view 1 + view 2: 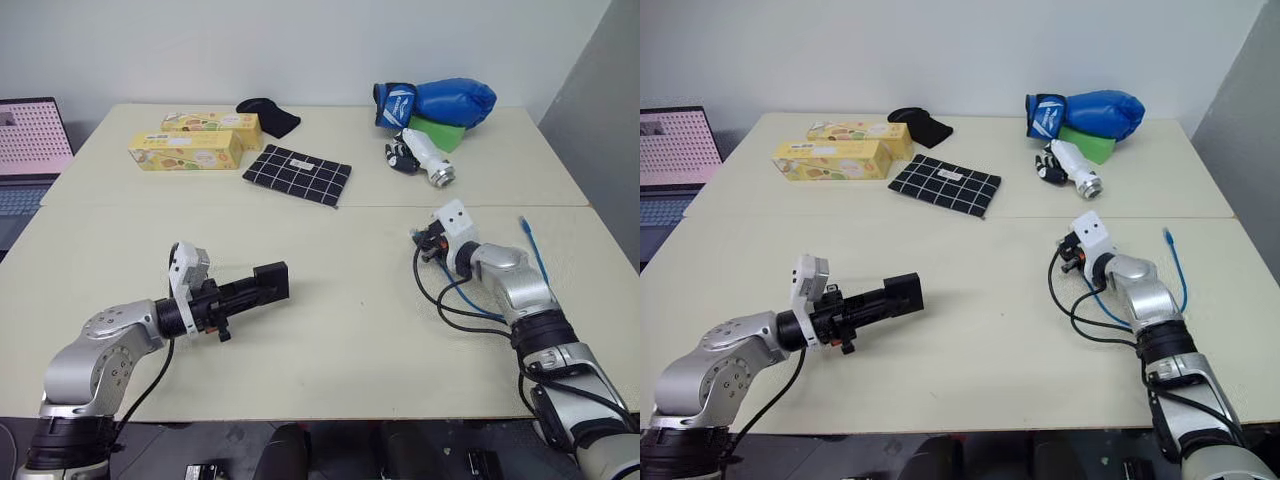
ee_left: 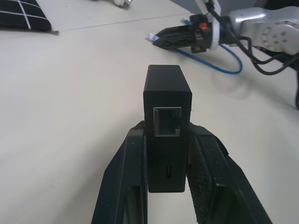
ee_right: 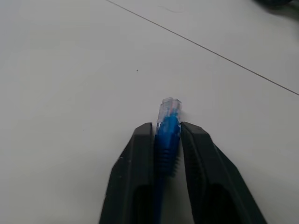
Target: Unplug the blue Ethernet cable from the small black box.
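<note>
My left gripper [image 1: 255,289] is shut on the small black box [image 1: 271,280] and holds it level just above the table at front left. In the left wrist view the box [image 2: 167,93] sits between both fingers, and its square port [image 2: 167,122] faces the camera with nothing in it. The right gripper [image 1: 421,240] is low over the table on the right side. Its fingers [image 3: 140,154] are pressed on the clear-blue plug [image 3: 169,109] of the blue Ethernet cable [image 1: 535,252]. The cord trails back along the right arm, well apart from the box.
Two yellow cartons [image 1: 185,150], a black grid cloth [image 1: 297,175] and a black pouch [image 1: 268,117] lie at the back. A blue boxing glove [image 1: 440,102] and a white artificial hand with black fingers sit at back right. A laptop [image 1: 30,140] stands off the table's left.
</note>
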`<state>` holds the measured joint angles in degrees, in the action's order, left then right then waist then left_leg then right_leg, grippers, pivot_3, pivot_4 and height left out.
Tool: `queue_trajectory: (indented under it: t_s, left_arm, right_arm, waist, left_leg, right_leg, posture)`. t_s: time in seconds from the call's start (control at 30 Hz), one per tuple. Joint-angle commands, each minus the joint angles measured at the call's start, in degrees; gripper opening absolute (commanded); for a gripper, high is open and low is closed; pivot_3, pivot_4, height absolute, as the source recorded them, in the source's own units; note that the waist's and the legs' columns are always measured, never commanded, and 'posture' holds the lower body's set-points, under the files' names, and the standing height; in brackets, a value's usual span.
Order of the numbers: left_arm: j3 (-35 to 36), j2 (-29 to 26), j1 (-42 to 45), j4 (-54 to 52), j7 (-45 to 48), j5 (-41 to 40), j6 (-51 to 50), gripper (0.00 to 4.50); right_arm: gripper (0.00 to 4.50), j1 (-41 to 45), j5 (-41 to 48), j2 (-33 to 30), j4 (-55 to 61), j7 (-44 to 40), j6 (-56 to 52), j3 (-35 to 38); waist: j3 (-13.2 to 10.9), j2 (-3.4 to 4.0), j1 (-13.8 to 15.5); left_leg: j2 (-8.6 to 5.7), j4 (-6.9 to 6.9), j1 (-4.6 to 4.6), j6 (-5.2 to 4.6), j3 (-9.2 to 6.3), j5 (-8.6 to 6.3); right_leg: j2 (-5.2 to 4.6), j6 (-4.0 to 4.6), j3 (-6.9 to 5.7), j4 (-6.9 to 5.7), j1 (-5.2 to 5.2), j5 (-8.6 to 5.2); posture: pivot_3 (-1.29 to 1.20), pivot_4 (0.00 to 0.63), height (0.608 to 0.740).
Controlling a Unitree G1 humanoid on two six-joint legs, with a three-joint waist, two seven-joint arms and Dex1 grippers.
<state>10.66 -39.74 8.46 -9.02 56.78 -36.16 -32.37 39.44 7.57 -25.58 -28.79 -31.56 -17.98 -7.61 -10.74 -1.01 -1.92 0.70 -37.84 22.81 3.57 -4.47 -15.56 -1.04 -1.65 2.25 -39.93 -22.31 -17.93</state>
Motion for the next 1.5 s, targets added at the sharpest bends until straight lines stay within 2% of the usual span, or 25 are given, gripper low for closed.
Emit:
queue_trajectory:
  t_s: [0.03,0.17,0.23,0.4,0.53,0.8,0.87,0.9,1.03,1.2,1.33,1.5]
  left_arm:
    - [0.8,2.0,2.2,1.5,-5.5,3.7,3.6,0.77]
    - [1.8,6.0,5.4,8.4,-16.2,13.4,15.3,0.77]
    - [2.8,8.1,6.3,11.6,-19.7,16.2,21.0,0.77]
    - [4.5,12.8,8.1,20.4,-28.2,21.7,34.1,0.77]
    - [5.0,15.4,9.9,31.1,-32.3,24.4,43.8,0.77]
    - [6.0,18.4,12.5,44.7,-34.4,23.6,49.9,0.77]
    - [6.4,18.6,12.4,46.0,-34.1,22.9,49.8,1.47]
    - [6.5,18.7,12.2,46.3,-33.6,22.6,49.9,1.59]
    - [6.8,18.9,10.7,44.6,-32.2,20.9,48.7,2.48]
    - [6.7,17.8,4.9,35.8,-35.2,22.5,45.0,3.55]
    - [6.8,16.7,-1.6,24.6,-35.2,21.3,38.8,3.55]
    - [6.8,9.9,-10.7,9.4,-34.3,22.8,23.7,3.55]
  right_arm:
    - [2.01,0.4,2.1,-1.1,5.4,-4.2,0.3,2.8]
    - [2.89,-2.2,9.4,-4.3,19.4,-17.0,-2.4,2.8]
    - [2.89,-3.2,13.0,-5.5,27.1,-21.7,-5.8,1.6]
    - [2.89,-2.5,13.6,-4.8,36.7,-24.7,-10.1,-3.7]
    - [2.89,-0.7,11.0,-2.2,38.4,-24.4,-9.8,-8.6]
    - [2.89,-0.3,9.2,-1.0,38.7,-25.3,-9.3,-10.7]
    - [2.91,-0.5,9.0,-1.2,39.0,-25.3,-9.5,-10.8]
    - [2.91,-0.6,9.0,-1.2,39.1,-25.3,-9.6,-10.9]
    - [2.91,-1.2,8.9,-1.6,39.8,-25.1,-10.1,-10.8]
    - [2.91,-2.8,8.9,-1.6,40.9,-23.6,-11.4,-10.5]
    - [2.91,-5.1,9.2,-1.0,42.1,-21.3,-13.0,-9.8]
    - [2.91,-10.6,11.0,-1.6,44.7,-16.9,-16.6,-5.3]
  waist:
    - [0.0,0.0,0.0]
    - [-0.1,0.09,0.1]
    - [0.0,0.08,0.1]
    - [0.0,0.02,0.0]
    - [0.0,0.02,0.1]
    - [0.0,-0.04,0.4]
    - [0.0,-0.03,0.3]
    - [0.0,-0.03,0.2]
    - [0.0,-0.01,0.2]
    - [0.0,-0.01,-0.2]
    - [0.0,-0.01,-0.5]
    - [0.0,-0.01,-0.6]
  left_leg:
    - [0.0,0.0,-0.01,0.0,0.0,0.0]
    - [0.0,-0.02,-0.01,0.0,-0.02,0.0]
    - [0.01,-0.01,-0.01,-0.01,-0.06,0.0]
    - [0.03,-0.02,-0.03,-0.01,-0.17,-0.01]
    - [-0.01,-0.06,-0.03,0.0,-0.18,0.0]
    - [-0.09,-0.08,0.01,0.0,-0.21,0.0]
    - [-0.08,-0.08,-0.02,0.0,-0.21,0.0]
    - [-0.08,-0.08,-0.04,0.0,-0.2,0.0]
    - [-0.08,-0.07,-0.09,0.0,-0.2,0.0]
    - [-0.03,-0.06,-0.11,0.0,-0.15,0.0]
    - [0.04,0.0,-0.13,0.0,-0.14,0.0]
    - [0.08,0.02,-0.12,0.0,-0.18,0.0]
  right_leg:
    - [0.0,0.0,0.0,-0.01,0.0,0.0]
    - [0.01,0.0,-0.04,-0.02,0.01,0.0]
    - [0.0,0.0,-0.07,-0.02,0.01,0.0]
    - [-0.07,0.0,-0.04,-0.01,0.01,0.0]
    - [-0.08,0.0,-0.09,-0.05,0.02,0.01]
    - [-0.08,-0.04,-0.15,-0.03,0.03,0.03]
    - [-0.08,-0.06,-0.13,-0.04,0.03,0.03]
    - [-0.08,-0.06,-0.13,-0.05,0.04,0.03]
    - [-0.08,-0.06,-0.11,-0.07,0.05,0.03]
    - [-0.09,-0.06,-0.03,-0.05,0.05,0.03]
    - [-0.15,-0.05,0.04,-0.04,0.03,0.03]
    - [-0.13,-0.05,0.02,-0.05,0.05,0.03]
  posture:
    - [0.0,0.15,0.74]
    - [0.0,0.15,0.74]
    - [0.0,0.15,0.74]
    - [0.0,0.15,0.74]
    - [0.0,0.15,0.74]
    - [0.0,0.15,0.74]
    - [0.0,0.15,0.74]
    - [0.0,0.15,0.74]
    - [0.0,0.15,0.74]
    - [0.0,0.15,0.74]
    - [0.0,0.15,0.74]
    - [0.0,0.15,0.74]
